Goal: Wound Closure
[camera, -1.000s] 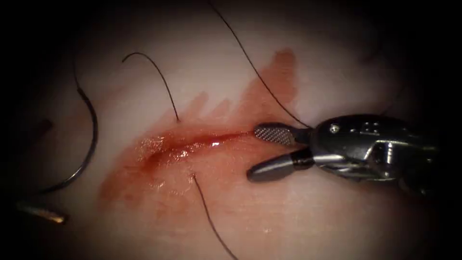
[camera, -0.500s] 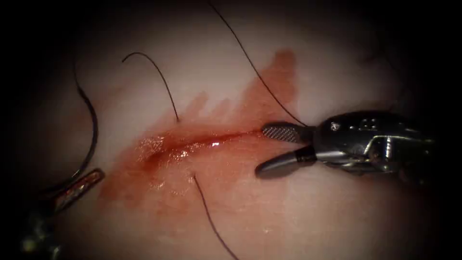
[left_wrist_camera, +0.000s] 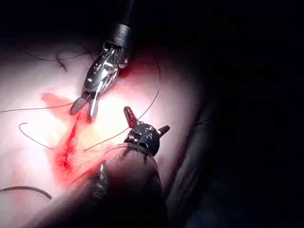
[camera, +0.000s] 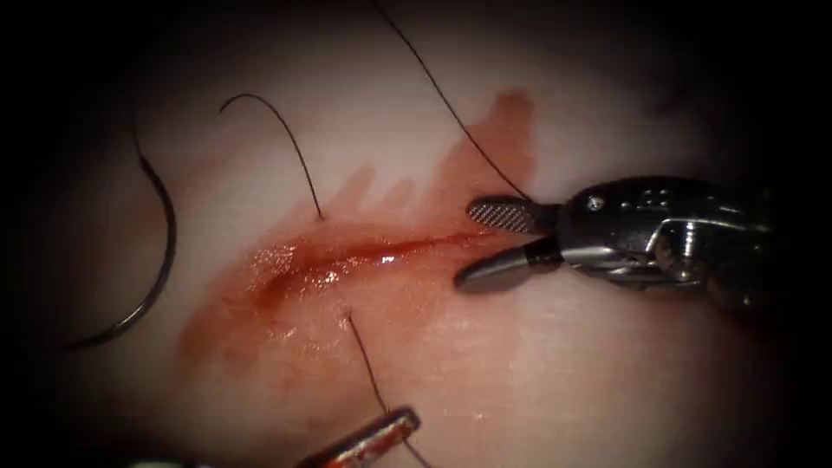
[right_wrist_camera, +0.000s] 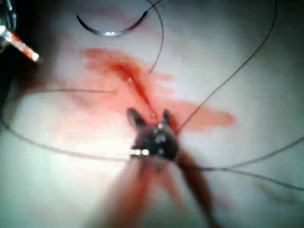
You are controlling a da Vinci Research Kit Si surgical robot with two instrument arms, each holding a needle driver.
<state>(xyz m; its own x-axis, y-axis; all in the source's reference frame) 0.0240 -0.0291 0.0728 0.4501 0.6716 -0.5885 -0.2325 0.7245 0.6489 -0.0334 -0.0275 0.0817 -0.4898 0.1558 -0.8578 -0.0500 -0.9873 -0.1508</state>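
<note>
The cut [camera: 347,258] runs across the tissue [camera: 537,373], wet with red fluid [camera: 485,147]. The curved needle [camera: 165,234] lies free on the tissue left of the cut, held by neither tool and not in the tissue; it also shows in the right wrist view [right_wrist_camera: 111,31]. Thread [camera: 295,152] enters above the cut and comes out below it [camera: 364,364]. My right tool [camera: 468,245] stands open at the cut's right end, empty, a long thread [camera: 442,100] passing behind its upper jaw. My left tool [left_wrist_camera: 145,122] is open and empty; one jaw tip [camera: 373,438] lies beside the lower thread.
Long thread strands [right_wrist_camera: 237,66] loop over the tissue to the right of the cut. The right tool [left_wrist_camera: 84,112] and the stained cut [left_wrist_camera: 66,147] appear in the left wrist view. Red fluid spreads below the cut [camera: 260,334].
My left tool left the needle's lower end at the far left and moved right to the bottom middle, beside the lower thread. My right tool rose slightly, its jaws a little narrower.
</note>
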